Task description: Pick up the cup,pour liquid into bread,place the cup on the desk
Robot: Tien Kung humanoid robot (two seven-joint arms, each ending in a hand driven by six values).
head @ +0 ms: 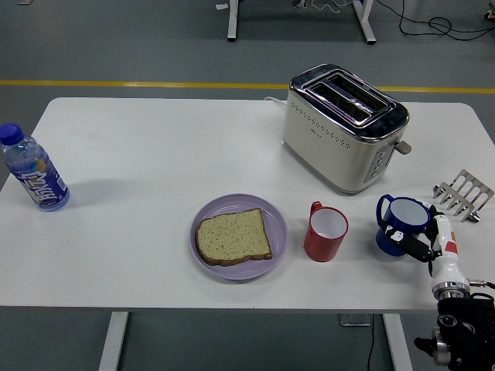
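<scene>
A blue cup [397,226] with a handle stands at the right of the white table [139,139]. My right hand [415,247] comes up from the lower right corner, and its black fingers [409,245] are closed against the cup's lower right side. A slice of bread [233,236] lies on a lilac plate [276,218] near the table's front middle. Between plate and blue cup stands a red mug [325,233], upright and showing a white inside. My left arm is out of view.
A cream toaster [344,127] stands behind the cups at the back right. A metal toast rack [462,195] sits at the right edge, just behind my hand. A blue-capped water bottle [33,171] stands at the far left edge.
</scene>
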